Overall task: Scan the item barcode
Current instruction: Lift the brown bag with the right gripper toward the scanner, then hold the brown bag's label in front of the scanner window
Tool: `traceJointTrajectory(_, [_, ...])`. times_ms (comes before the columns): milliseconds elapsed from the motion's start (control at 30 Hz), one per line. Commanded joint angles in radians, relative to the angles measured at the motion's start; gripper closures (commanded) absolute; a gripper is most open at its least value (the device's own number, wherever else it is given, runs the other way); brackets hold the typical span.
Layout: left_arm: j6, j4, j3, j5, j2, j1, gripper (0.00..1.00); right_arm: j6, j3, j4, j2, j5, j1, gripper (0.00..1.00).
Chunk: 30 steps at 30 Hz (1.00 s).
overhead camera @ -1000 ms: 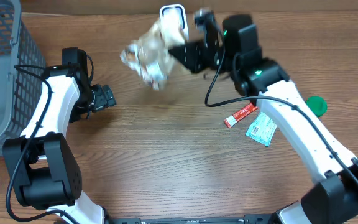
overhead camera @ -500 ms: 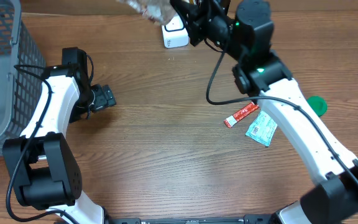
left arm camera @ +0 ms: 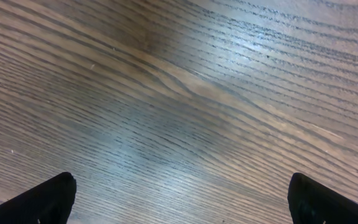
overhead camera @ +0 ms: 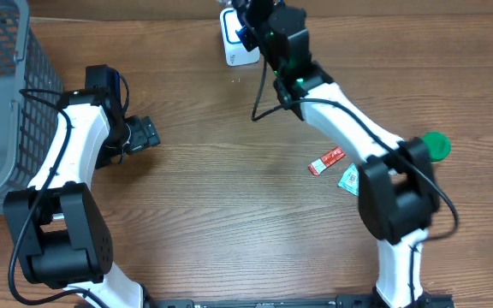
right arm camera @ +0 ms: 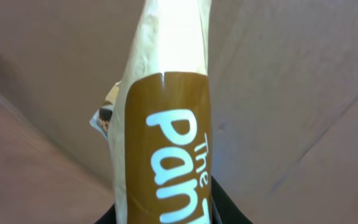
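Two sets: we see left fingers [left arm camera: 45,199] wide open above the worktop [left arm camera: 179,93], right fingers [right arm camera: 229,214] pinching a brown-labelled packet [right arm camera: 166,155] near the white scanner [overhead camera: 236,47].

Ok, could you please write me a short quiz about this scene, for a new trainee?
1. True or false: the jaws of the left gripper are closed.
2. Which lies nearest the green lid? A basket; B teal sachet; C scanner.
3. Fill in: the bag in the right gripper has a ____ label.
Key: 1 false; 2 B; 3 brown.
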State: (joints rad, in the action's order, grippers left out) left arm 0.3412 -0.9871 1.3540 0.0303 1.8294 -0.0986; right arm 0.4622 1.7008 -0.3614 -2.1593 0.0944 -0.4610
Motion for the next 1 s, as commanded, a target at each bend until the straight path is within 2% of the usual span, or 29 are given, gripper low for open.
traceJointTrajectory(0, [0.006, 0.000, 0.016, -0.008, 0.008, 0.002, 0.00, 0.210, 0.043, -0.093, -0.072, 0.089, -0.009, 0.96])
traceJointTrajectory(100, [0.006, 0.000, 0.016, -0.008, 0.008, 0.002, 0.00, 0.290, 0.043, -0.189, -0.132, 0.089, -0.009, 0.97])
traceJointTrajectory(367, [0.006, 0.000, 0.016, -0.008, 0.008, 0.002, 0.00, 0.294, 0.043, -0.283, -0.194, 0.083, -0.009, 0.97])
traceJointTrajectory(667, [0.006, 0.000, 0.016, -0.008, 0.008, 0.002, 0.00, 0.290, 0.064, -0.312, -0.241, 0.058, -0.010, 0.96])
traceJointTrajectory(967, [0.006, 0.000, 0.016, -0.008, 0.008, 0.002, 0.00, 0.214, 0.064, -0.299, -0.295, 0.043, -0.024, 0.96])
